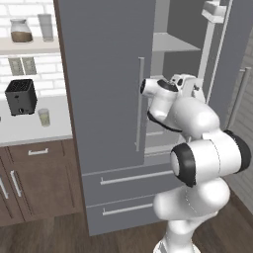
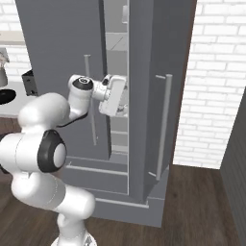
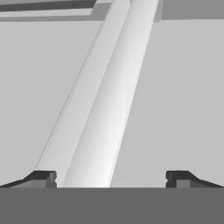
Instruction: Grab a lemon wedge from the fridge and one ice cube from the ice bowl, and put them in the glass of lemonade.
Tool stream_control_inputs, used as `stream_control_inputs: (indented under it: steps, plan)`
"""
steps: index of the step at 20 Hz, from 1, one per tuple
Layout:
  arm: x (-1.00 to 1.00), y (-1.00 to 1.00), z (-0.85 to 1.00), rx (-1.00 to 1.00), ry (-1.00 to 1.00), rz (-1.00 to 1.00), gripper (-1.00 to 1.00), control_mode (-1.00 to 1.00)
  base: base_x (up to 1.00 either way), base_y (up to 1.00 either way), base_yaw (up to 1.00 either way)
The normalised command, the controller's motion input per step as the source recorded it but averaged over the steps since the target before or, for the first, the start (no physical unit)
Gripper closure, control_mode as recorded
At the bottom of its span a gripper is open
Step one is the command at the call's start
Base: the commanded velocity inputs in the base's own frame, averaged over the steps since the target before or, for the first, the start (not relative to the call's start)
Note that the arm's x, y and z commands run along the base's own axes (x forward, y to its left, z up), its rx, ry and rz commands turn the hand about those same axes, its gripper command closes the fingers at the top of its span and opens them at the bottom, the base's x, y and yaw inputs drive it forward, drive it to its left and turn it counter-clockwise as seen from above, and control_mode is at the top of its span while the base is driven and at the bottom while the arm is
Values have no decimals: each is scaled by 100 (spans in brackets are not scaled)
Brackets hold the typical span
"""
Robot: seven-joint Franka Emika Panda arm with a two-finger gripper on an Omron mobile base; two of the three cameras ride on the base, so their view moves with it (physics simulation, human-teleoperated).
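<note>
Where tool [image 3: 109,179] straddles: bar [image 3: 109,109] (pale)

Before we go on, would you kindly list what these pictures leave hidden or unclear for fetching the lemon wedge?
- The tiny yellow lemon wedge: no view lets me make it out; in the left base view the white arm covers the lower shelves of the tall matte grey fridge.
- Fridge interior, right base view: seen through a narrow gap, partly blocked by the hand.
- Wide black ice bowl: cut by the left edge, contents hidden.
- Gripper: open astride a pale bar; what this bar is stays unclear.
</note>
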Motion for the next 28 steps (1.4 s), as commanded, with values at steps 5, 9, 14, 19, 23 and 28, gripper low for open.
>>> stream_control_inputs:
  steps: [5, 9, 14, 19, 23, 28]
  plan:
    - [0, -60, 0, 0, 5, -4, -100, -100, 0, 0, 0]
    - [0, -59, 0, 0, 3, -3, -100, -100, 0, 0, 0]
    - [0, -59, 0, 0, 0, -3, -100, -100, 0, 0, 0]
    - [0, -53, 0, 0, 0, -3, -100, -100, 0, 0, 0]
    - [-8, -30, 0, 0, 0, -1, -100, -100, 0, 0, 0]
    - [-15, 0, 2, 0, -1, 0, -100, -100, 0, 0, 0]
